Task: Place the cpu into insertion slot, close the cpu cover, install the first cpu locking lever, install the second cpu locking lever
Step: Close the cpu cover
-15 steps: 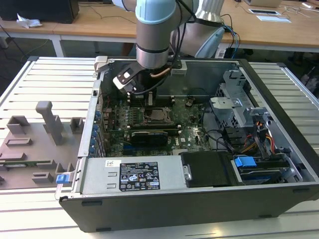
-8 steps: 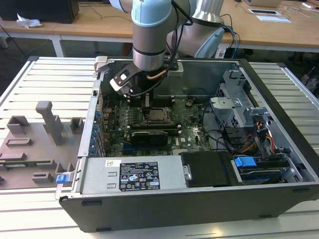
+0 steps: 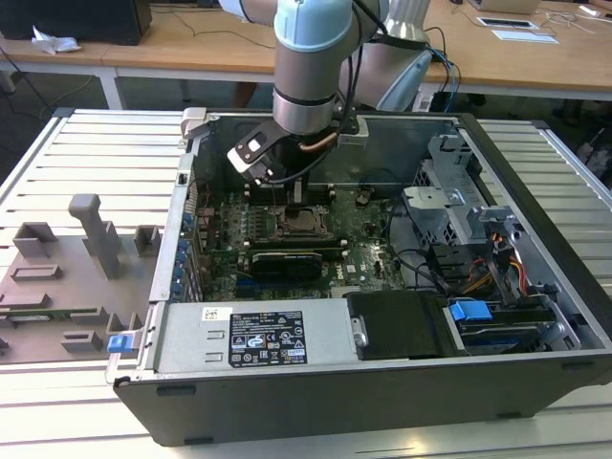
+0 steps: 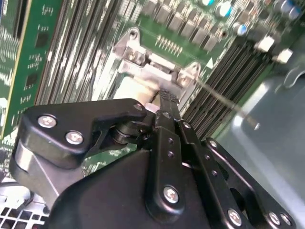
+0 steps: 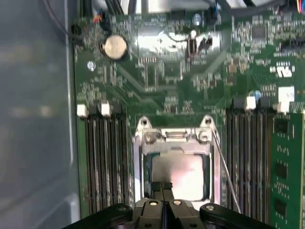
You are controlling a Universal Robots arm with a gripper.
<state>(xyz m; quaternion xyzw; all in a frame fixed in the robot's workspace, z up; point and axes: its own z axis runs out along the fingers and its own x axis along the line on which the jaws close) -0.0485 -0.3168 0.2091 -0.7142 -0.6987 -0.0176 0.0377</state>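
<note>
Found boxy grey metal computer case [image 3: 382, 382] open on ribbed worktop [image 3: 96, 153], square insertion slot [image 3: 298, 225] on its green board [image 3: 368, 251]. In first wrist view, saw silver cpu cover [image 5: 175, 149] lying flat, framing glossy pale cpu [image 5: 180, 174] in that slot. Caught black claw [image 5: 162, 187] pinched shut, empty, tips at cpu's edge; beside, thin wire lever [image 5: 224, 167].

Pale-blue-and-silver cylindrical metal arm [image 3: 311, 57]; matte black angular plastic hand [image 4: 164, 98], fastened with round silver screws [image 4: 170, 194].
</note>
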